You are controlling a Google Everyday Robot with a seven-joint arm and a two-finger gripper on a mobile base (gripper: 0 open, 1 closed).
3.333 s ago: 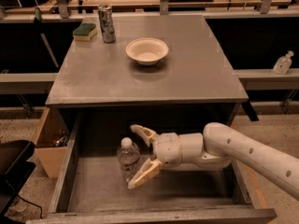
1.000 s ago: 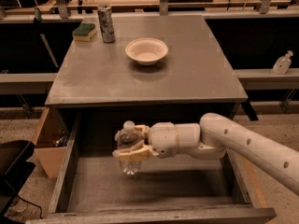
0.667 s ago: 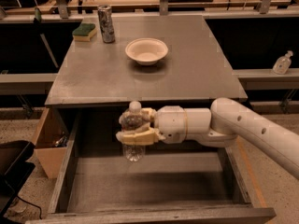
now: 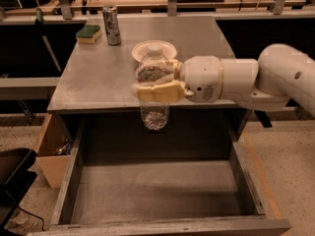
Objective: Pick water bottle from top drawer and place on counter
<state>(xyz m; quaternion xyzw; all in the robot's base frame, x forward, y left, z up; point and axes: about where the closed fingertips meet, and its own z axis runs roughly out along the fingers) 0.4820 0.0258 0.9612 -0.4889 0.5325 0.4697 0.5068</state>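
My gripper (image 4: 156,84) is shut on the water bottle (image 4: 153,113), a clear ribbed bottle with a white cap, and holds it upright in the air. The bottle hangs over the counter's front edge, its base below the edge and its cap above the counter (image 4: 101,80). The top drawer (image 4: 152,193) is pulled open below it, its grey bottom bare. My white arm reaches in from the right.
On the counter stand a white bowl (image 4: 167,47) behind the bottle, a silver can (image 4: 111,25) and a green-yellow sponge (image 4: 89,33) at the back left. A tan wooden box (image 4: 51,151) sits left of the drawer. A workbench runs along the back.
The gripper closed on the bottle in the drawer and has lifted it up out of the drawer to counter height.
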